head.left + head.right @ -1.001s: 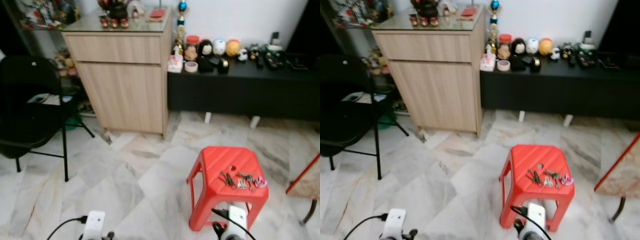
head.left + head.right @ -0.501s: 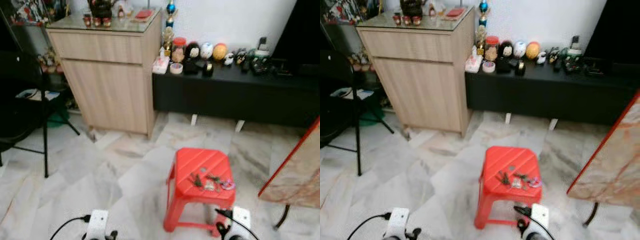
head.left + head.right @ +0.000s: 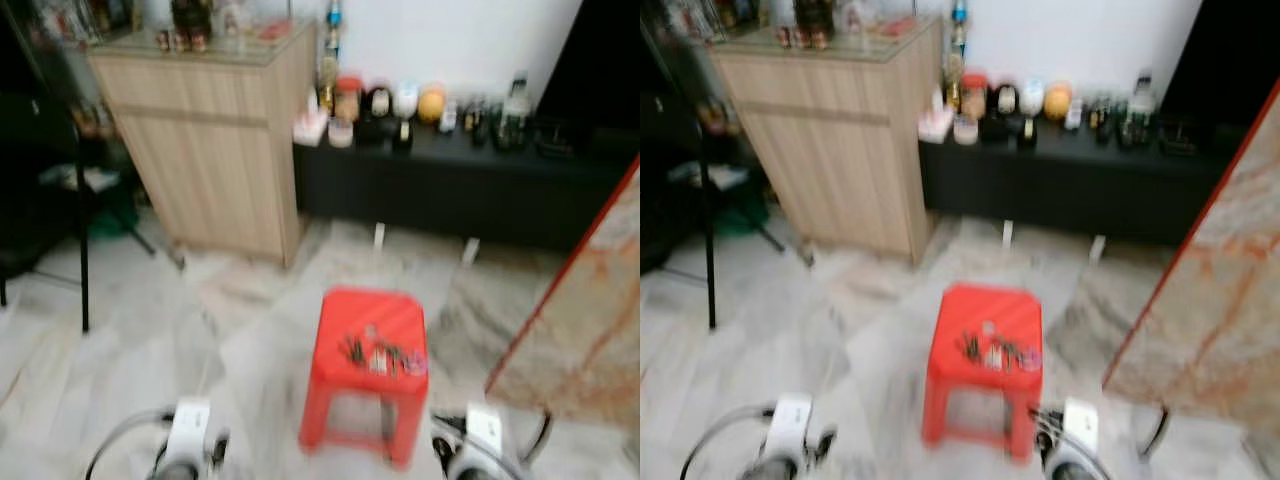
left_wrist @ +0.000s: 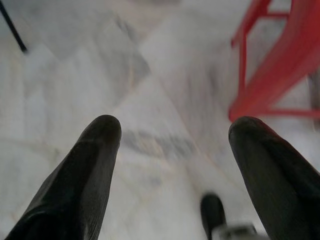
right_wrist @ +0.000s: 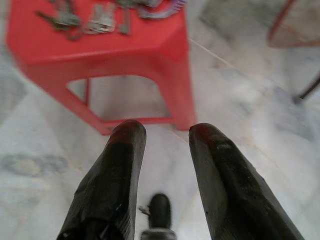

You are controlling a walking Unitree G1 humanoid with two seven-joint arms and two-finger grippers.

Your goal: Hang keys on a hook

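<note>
Keys (image 3: 380, 355) atop red stool (image 3: 335, 375)

The head camera swings on toward the right and blurs: the red stool (image 3: 366, 355) with the keys (image 3: 381, 353) on top now sits near the middle of the view, the black chair (image 3: 35, 180) slips almost off the left edge, and the red-edged marble tabletop (image 3: 585, 310) fills far more of the right side
</note>
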